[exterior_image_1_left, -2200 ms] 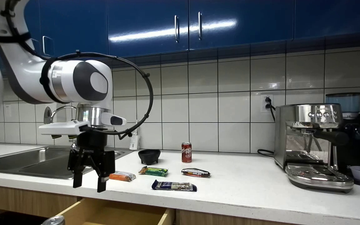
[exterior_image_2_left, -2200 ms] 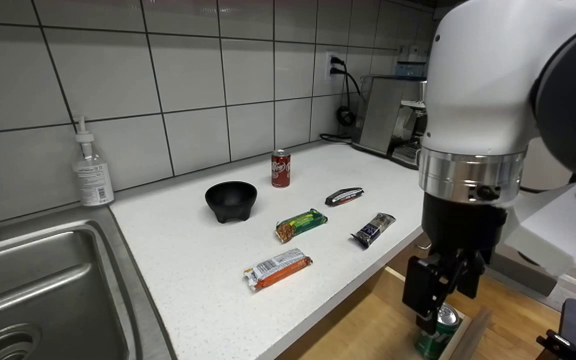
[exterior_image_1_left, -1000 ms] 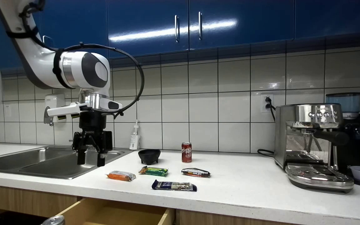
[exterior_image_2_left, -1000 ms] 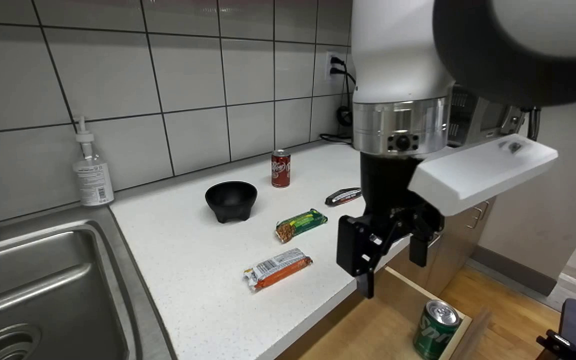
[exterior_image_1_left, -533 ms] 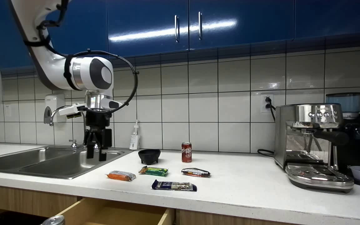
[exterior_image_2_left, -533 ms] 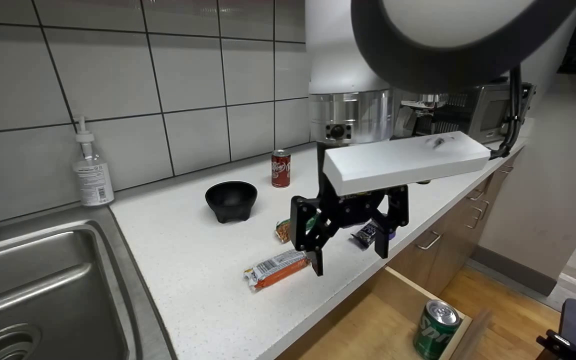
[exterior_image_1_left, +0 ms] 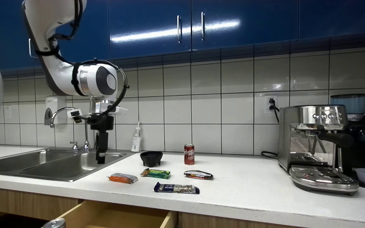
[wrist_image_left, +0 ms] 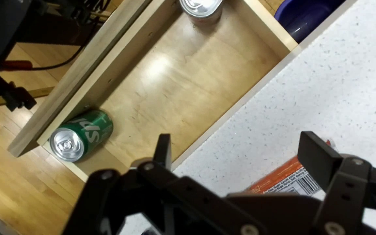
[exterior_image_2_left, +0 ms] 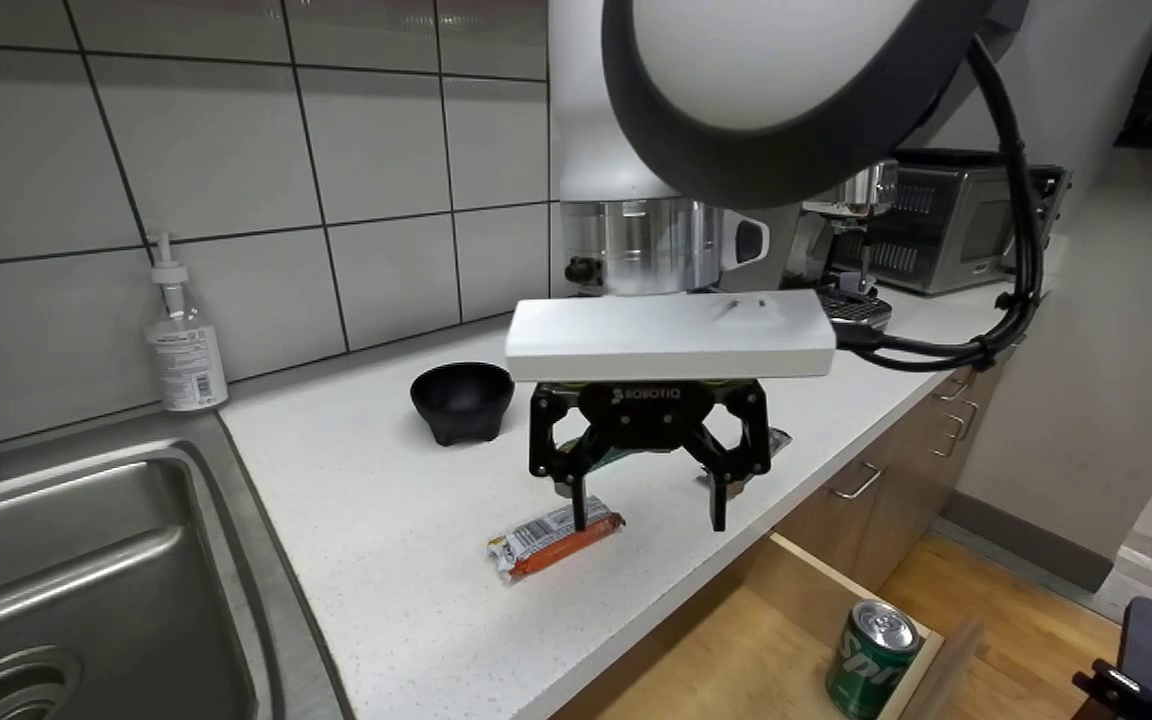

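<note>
My gripper [exterior_image_2_left: 648, 522] hangs above the counter by its front edge, jaws wide apart, nothing between them. In the wrist view the orange-and-white wrapped bar [wrist_image_left: 282, 176] lies below, partly covered by a finger [wrist_image_left: 318, 160]. That bar is nearest the sink. Beyond it, in an exterior view, lie a green bar [exterior_image_1_left: 156, 173], a dark blue bar [exterior_image_1_left: 176, 188] and a black bar [exterior_image_1_left: 198, 174]. A black footed bowl [exterior_image_2_left: 462, 402] and a red can [exterior_image_1_left: 189, 154] stand farther back. A green can [exterior_image_2_left: 872, 658] is inside the pulled-out drawer [wrist_image_left: 188, 85].
A second can [wrist_image_left: 202, 6] stands at another corner of the drawer. The steel sink [exterior_image_1_left: 70, 178] adjoins the counter, with a faucet [exterior_image_1_left: 86, 134] and a soap bottle [exterior_image_2_left: 186, 345] behind. An espresso machine [exterior_image_1_left: 312, 148] occupies the far end. Blue cabinets [exterior_image_1_left: 150, 28] hang overhead.
The gripper has risen and swung from over the drawer to above the counter near the orange bar, its wrist turning on the way. Its jaws stayed open; the counter items have not moved.
</note>
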Available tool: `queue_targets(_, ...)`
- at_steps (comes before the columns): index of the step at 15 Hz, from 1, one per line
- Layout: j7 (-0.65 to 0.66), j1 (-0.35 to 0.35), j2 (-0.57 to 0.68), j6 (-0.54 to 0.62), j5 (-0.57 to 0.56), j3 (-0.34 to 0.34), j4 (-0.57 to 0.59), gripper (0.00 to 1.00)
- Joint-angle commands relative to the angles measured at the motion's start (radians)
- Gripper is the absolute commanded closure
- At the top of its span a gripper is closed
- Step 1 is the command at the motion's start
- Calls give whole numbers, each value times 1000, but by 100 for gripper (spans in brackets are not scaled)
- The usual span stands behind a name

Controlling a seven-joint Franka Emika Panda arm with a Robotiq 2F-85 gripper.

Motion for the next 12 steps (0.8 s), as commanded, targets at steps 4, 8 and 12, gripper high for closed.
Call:
queue_targets(4, 365, 30, 58, 76, 8, -6, 32, 0)
queue_targets(8, 540, 40, 88, 159, -15, -19, 35, 0)
queue_targets(12, 649, 41, 119, 209, -38, -43, 40, 0)
